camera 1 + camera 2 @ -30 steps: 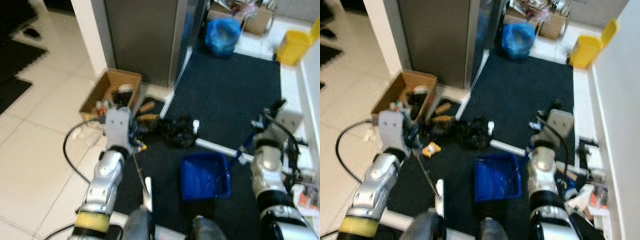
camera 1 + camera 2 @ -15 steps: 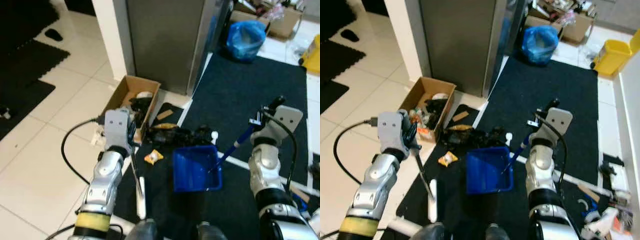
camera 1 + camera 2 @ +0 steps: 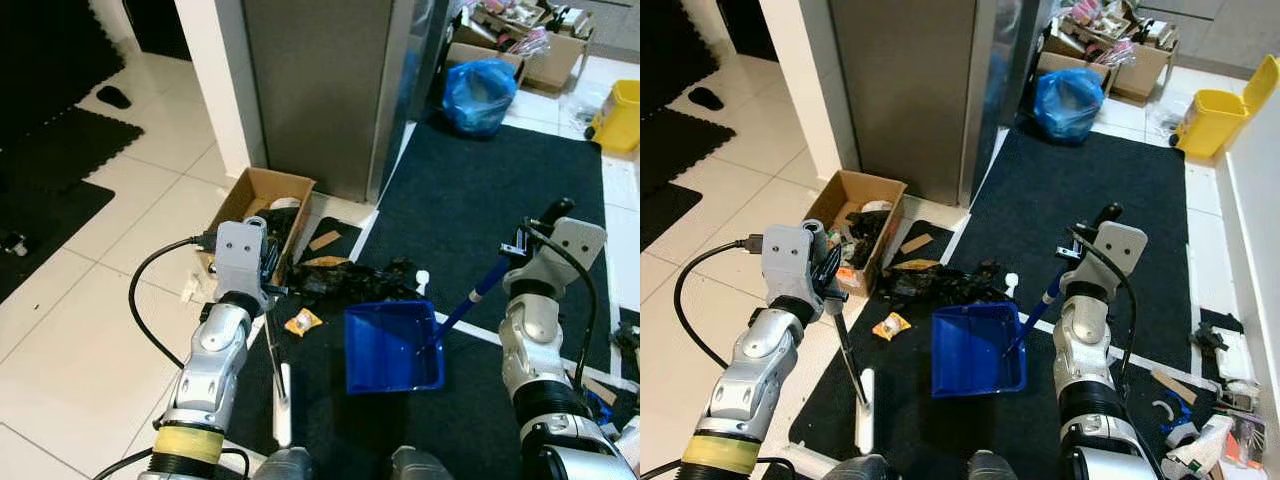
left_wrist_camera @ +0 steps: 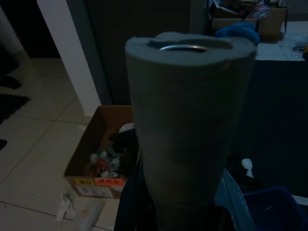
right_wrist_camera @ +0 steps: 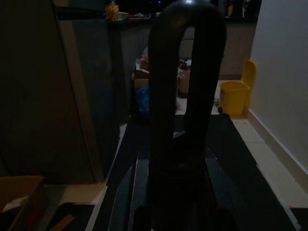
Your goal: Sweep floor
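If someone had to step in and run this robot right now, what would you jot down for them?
Left claw: shut on the broom handle; the broom's white head rests on the dark mat.
Right claw: shut on the dustpan's blue handle; the blue dustpan sits on the mat.
Dark rubbish pile lies just beyond the pan, a yellow wrapper to its left, beside the cardboard box.
Done: tools in position. Left: sweep the pile and wrapper into the pan.

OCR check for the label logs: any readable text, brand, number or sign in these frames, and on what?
None can be read.
cardboard box: orange and yellow stickers on its front, print too blurred.
yellow wrapper: print too small.
blue dustpan, yellow bin, blue bag: no visible markings.
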You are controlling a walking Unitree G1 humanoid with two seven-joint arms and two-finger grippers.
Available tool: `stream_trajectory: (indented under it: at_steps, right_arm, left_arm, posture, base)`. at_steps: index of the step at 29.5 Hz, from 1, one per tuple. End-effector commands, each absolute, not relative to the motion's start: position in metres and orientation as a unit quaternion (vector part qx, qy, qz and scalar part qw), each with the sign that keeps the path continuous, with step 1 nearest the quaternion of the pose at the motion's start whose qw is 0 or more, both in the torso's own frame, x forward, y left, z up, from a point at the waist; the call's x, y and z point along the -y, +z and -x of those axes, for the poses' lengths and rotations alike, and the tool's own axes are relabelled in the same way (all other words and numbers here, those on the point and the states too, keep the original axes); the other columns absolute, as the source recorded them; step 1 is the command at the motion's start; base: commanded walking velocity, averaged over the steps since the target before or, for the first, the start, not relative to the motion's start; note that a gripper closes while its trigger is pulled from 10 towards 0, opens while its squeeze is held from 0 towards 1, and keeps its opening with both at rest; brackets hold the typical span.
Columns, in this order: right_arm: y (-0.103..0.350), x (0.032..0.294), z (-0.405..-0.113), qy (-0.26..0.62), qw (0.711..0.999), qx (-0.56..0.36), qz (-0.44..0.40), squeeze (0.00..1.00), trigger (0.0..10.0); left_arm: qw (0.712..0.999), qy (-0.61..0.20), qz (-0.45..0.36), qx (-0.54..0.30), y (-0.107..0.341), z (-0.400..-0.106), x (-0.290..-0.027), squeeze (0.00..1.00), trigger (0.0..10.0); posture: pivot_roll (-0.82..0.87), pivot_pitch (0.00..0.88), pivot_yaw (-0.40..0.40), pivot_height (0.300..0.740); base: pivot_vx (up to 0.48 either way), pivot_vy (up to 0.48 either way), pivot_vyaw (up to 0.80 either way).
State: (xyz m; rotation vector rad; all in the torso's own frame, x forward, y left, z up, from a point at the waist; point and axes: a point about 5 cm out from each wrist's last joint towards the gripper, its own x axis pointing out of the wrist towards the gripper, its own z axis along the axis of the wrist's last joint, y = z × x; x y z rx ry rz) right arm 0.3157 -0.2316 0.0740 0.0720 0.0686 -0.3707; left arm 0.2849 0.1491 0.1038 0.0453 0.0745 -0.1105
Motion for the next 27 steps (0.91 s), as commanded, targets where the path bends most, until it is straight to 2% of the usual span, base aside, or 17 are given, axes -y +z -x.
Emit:
stream_trajectory:
  at_steps: [1,12,23,27]
  right_arm:
    - [0.081,0.2311,-0.3177,-0.183,0.982,-0.013,-0.036,0.0,10.0]
    - [0.0796,0.2285,-0.3176,-0.175,0.984,-0.014,-0.044,0.0,10.0]
    - [0.0816,0.229,-0.3184,-0.171,0.984,-0.009,-0.053,0.0,10.0]
    - [0.0816,0.2301,-0.3185,-0.172,0.984,-0.01,-0.053,0.0,10.0]
  left_arm:
    - [0.997,-0.056,-0.028,-0.033,0.1063,-0.2852,-0.1487,0.0,10.0]
    - [0.997,-0.058,-0.027,-0.033,0.1056,-0.2863,-0.1476,0.0,10.0]
    - [0.997,-0.057,-0.029,-0.034,0.1053,-0.2864,-0.1481,0.0,10.0]
    - [0.997,-0.057,-0.028,-0.034,0.1047,-0.2861,-0.1478,0.0,10.0]
  posture:
    - [0.11,0.066,-0.003,0.694]
    - [0.1,0.06,0.0,0.694]
    - [0.11,0.062,0.0,0.739]
    - [0.11,0.062,0.0,0.74]
  base:
    - [0.0,0.0,0.0]
    - [0.0,0.0,0.0]
    - [0.0,0.0,0.0]
    - [0.0,0.0,0.0]
